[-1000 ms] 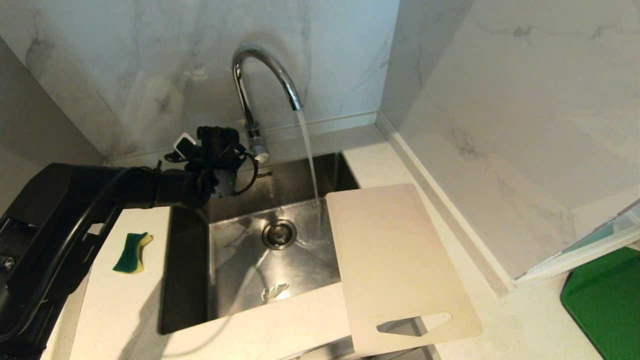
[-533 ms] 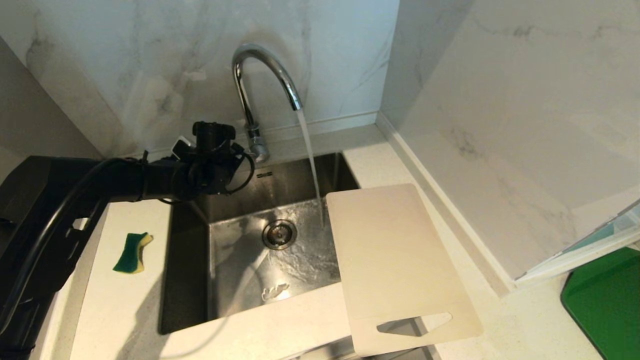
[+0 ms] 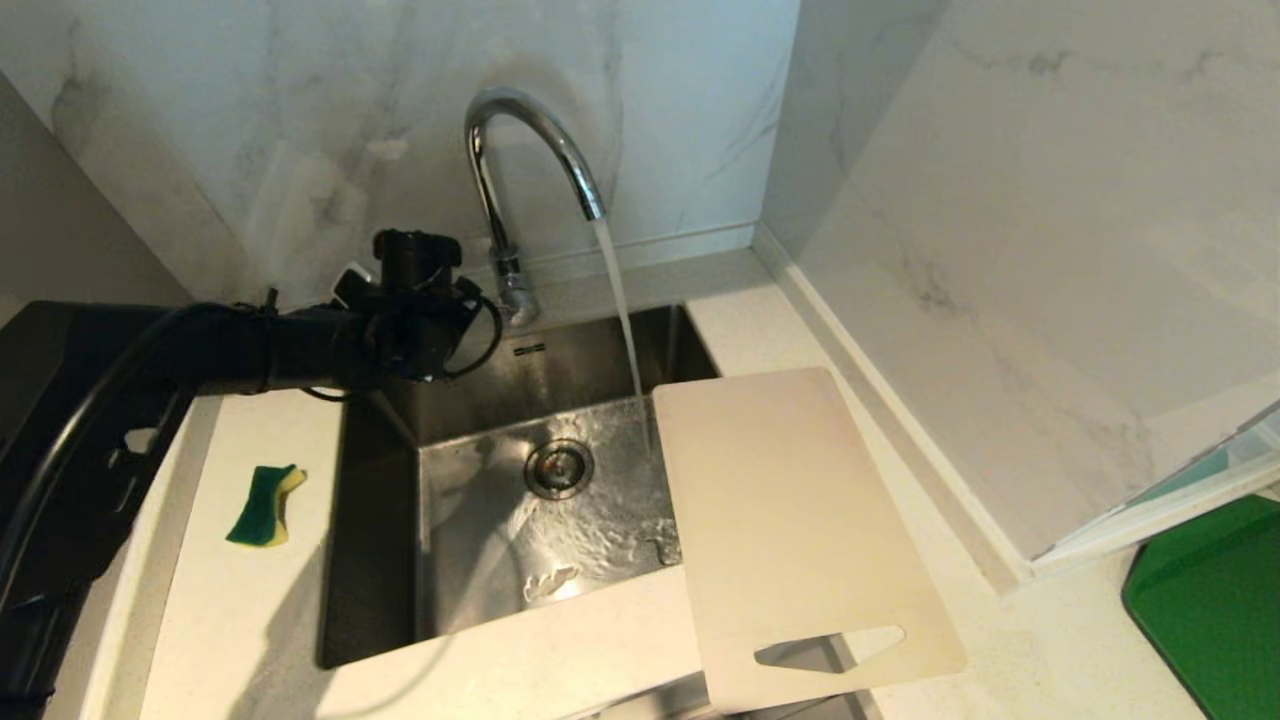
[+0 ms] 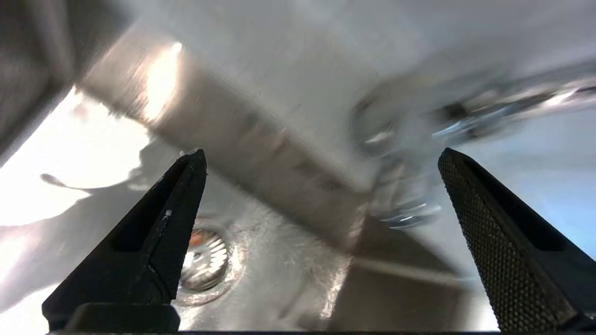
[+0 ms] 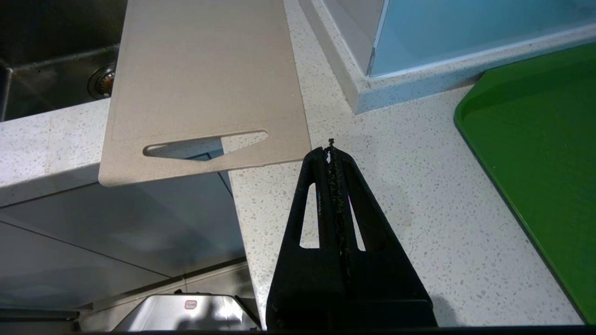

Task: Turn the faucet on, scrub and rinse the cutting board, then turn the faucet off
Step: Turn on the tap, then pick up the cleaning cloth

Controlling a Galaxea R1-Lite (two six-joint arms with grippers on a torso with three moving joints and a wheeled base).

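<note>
- Since a second earlier, left arm had drawn back toward the left and risen a little from the tap base; water pooling in the basin had spread further.
- Sponge (image 3: 264, 505), green and yellow, lay on the left counter, well apart from anything else.
- Left gripper (image 3: 425, 310) hung at the sink's (image 3: 375, 520) back-left corner, just beside the faucet (image 3: 520, 150) base, fingers wide apart and empty.
- Faucet stood behind the sink; water ran from the spout and fell just beside the board's far left corner.
- Cutting board (image 3: 790, 520) lay flat across the sink's right rim and the counter, long axis running from the tap toward the robot, handle slot at the near end, overhanging the counter edge.
- Judgement: scrubbing is next; sponge lies to the left gripper's near side, so that arm looks better placed for it.
- Right gripper (image 5: 331, 148) hovered over the counter just beside the board's slot end, fingers pressed together, nothing held.
- Only the right wrist view showed that gripper; only the left wrist view showed the spread fingertips (image 4: 195, 160) above the drain (image 4: 205, 260).
- Green mat (image 3: 1215, 600) sat far right.
</note>
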